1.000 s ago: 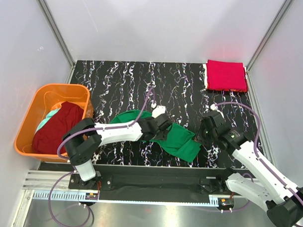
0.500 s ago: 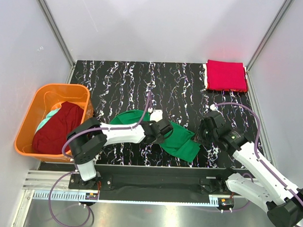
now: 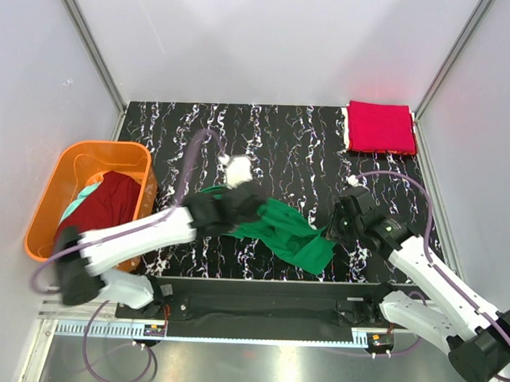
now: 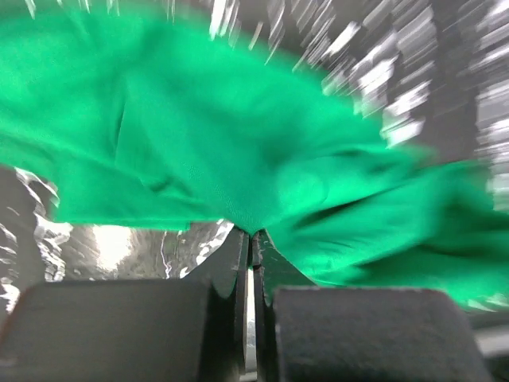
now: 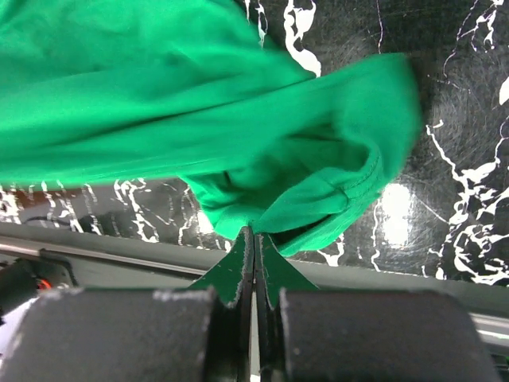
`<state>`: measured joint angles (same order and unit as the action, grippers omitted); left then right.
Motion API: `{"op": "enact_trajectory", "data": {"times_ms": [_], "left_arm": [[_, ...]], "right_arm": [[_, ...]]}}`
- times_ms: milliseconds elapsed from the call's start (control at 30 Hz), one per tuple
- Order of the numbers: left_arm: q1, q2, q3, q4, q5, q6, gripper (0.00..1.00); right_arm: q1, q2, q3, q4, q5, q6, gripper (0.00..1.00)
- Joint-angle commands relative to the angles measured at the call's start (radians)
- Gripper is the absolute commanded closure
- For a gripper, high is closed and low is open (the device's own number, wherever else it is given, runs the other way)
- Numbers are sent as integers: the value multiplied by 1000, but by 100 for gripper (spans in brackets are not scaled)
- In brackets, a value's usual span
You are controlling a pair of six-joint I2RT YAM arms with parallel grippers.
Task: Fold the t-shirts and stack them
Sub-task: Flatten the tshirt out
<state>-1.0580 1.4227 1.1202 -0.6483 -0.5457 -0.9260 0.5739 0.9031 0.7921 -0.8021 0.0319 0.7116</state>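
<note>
Kelly green cotton t-shirt (image 3: 287, 232): light, limp, sagging between grips. Left tool (image 4: 251, 235) pinching mid-fold, right tool (image 5: 255, 231) pinching hemmed edge; corners likely gripping best.

Soft matt cloth: green t-shirt (image 3: 287, 230). Glossy black marbled surface: table (image 3: 198, 130). Smooth orange plastic: basket (image 3: 49, 196).

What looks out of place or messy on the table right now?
Only the green t-shirt: it is bunched and wrinkled mid-table, pinched by the left claw and right claw, not flat. The red t-shirt sits neatly folded in the far right corner; the maroon t-shirt is heaped in the orange basket.
</note>
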Motion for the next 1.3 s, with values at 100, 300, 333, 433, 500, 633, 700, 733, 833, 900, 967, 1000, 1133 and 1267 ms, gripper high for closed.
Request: {"op": "enact_trajectory", "data": {"times_ms": [100,300,333,433,500,633,700,733,833,900,967,1000,1133,1267], "left_arm": [[12,-347,173,-102,-190,188,100],[12,-546,357,7,-270,540,100],[12,-594,378,44,-258,602,100],[12,-668,472,159,-123,811,100],[12,-689,541,196,-26,889,100],[12,-749,607,234,88,954,100],[12,-791,621,266,137,980,100],[12,-803,630,279,153,984,100],[12,-832,645,320,170,1010,100],[12,-815,650,312,100,1027,100],[12,-797,632,290,46,1033,100],[12,-780,618,286,6,1035,100],[12,-765,521,312,-63,1041,100],[12,-731,383,479,-216,1177,100]], "right_arm": [[-5,42,36,78,-101,-99,100],[46,3,153,169,-335,-206,100],[59,2,207,167,-352,-234,100],[135,-12,336,164,-492,-340,100],[164,-27,412,164,-550,-386,100],[175,-30,629,152,-687,-414,100],[176,-17,763,143,-745,-423,100],[175,-9,847,136,-772,-426,100],[175,33,964,84,-742,-435,100],[175,55,972,37,-680,-464,100],[175,74,955,0,-563,-486,100],[175,94,946,-17,-550,-486,100],[175,88,860,53,-619,-446,100],[175,71,800,32,-451,-481,100]]}}
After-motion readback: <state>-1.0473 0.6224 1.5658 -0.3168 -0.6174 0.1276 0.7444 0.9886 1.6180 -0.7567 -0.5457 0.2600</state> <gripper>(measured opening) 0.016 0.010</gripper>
